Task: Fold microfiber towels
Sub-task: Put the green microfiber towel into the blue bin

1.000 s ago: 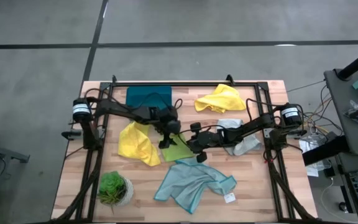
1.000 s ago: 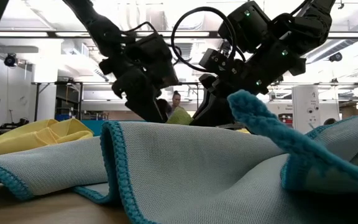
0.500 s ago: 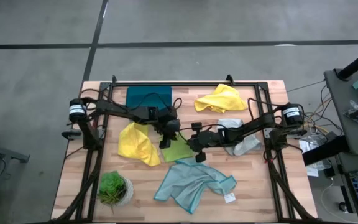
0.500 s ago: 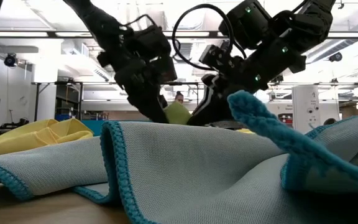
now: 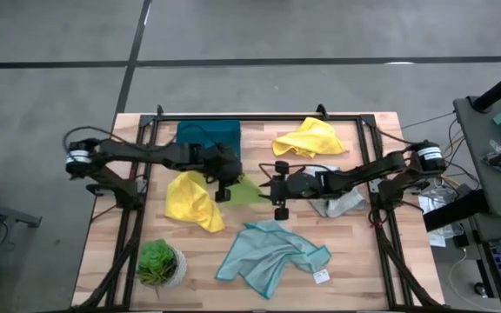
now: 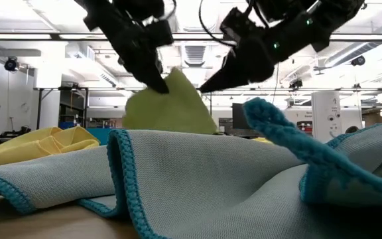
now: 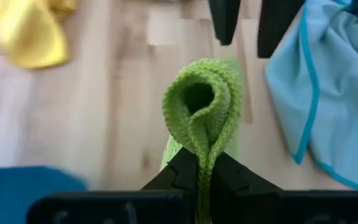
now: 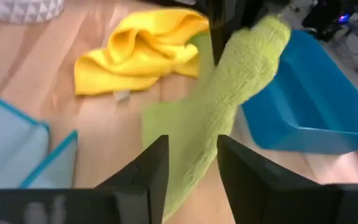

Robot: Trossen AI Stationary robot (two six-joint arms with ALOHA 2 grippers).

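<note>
The left gripper (image 7: 199,163) is pinched tight on a corner of the lime green towel (image 5: 243,189), lifting it off the middle of the bench (image 5: 355,261); in the low view the cloth (image 6: 168,106) hangs up in a peak from that grip. Facing it, the right gripper (image 8: 188,168) has its fingers parted with the green cloth (image 8: 229,99) running between them, and nothing shows them biting on it, so the left alone seems to carry the weight.

As for progress, this looks like early going. One yellow towel (image 5: 191,200) lies crumpled toward the left side of the bench, the other yellow towel (image 5: 307,137) bunched near the far edge. The light blue towel (image 5: 272,254) sprawls rumpled by the near edge, and the pale grey towel (image 5: 337,202) sits half hidden under the right arm. None of them shows a clean fold. The teal tray (image 5: 207,135) at the far edge holds nothing folded that I can make out, so five towels remain.
</note>
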